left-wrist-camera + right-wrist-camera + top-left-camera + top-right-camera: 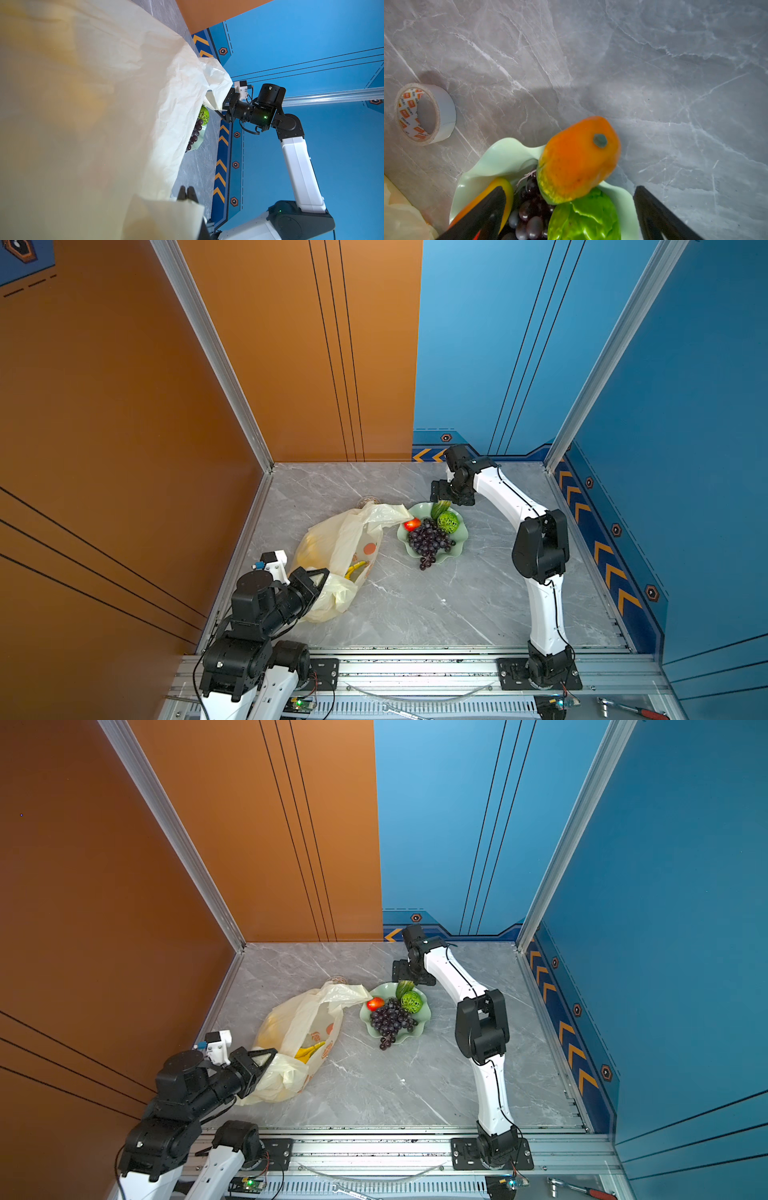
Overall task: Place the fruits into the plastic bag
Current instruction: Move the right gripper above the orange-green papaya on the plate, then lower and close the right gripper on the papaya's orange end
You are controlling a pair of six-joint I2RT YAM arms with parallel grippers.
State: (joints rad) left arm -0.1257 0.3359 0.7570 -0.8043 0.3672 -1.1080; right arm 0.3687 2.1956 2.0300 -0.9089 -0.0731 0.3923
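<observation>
In both top views the thin, crinkled, cream-coloured plastic bag [336, 539] lies on the grey marble table [415, 614], left of the middle, and its far end reaches to just beside the pale green wavy-rimmed dish [460, 548]. A yellow banana bunch [356, 568] shows inside it, and a round yellow fruit [309, 551] glows through the film. The left gripper [324, 573] sits at the bag's near end. On the dish lie dark purple grapes [430, 541], a glossy red-orange fruit [412, 524], a green patterned ball [448, 521] and a green-yellow oblong fruit [440, 509]. The right gripper [451, 498] hangs over the oblong fruit at the dish's far rim.

The left wrist view is mostly bag film. The dark fingertips [182, 193] are pressed together with a fold of the bag over them, apparently pinching it.

In the right wrist view the jaws stand spread wide on either side of the oblong fruit, which shows orange on this side. Neither finger visibly touches it. The ball sits right against it, and a white tape roll [425, 113] lies apart on the table.

The step in hand looks like picking the third fruit, with two bagged and four left. Next the right gripper would need to sink, close across the oblong fruit's girth without catching the ball, then carry it to the bag, which the left gripper should hold open.
</observation>
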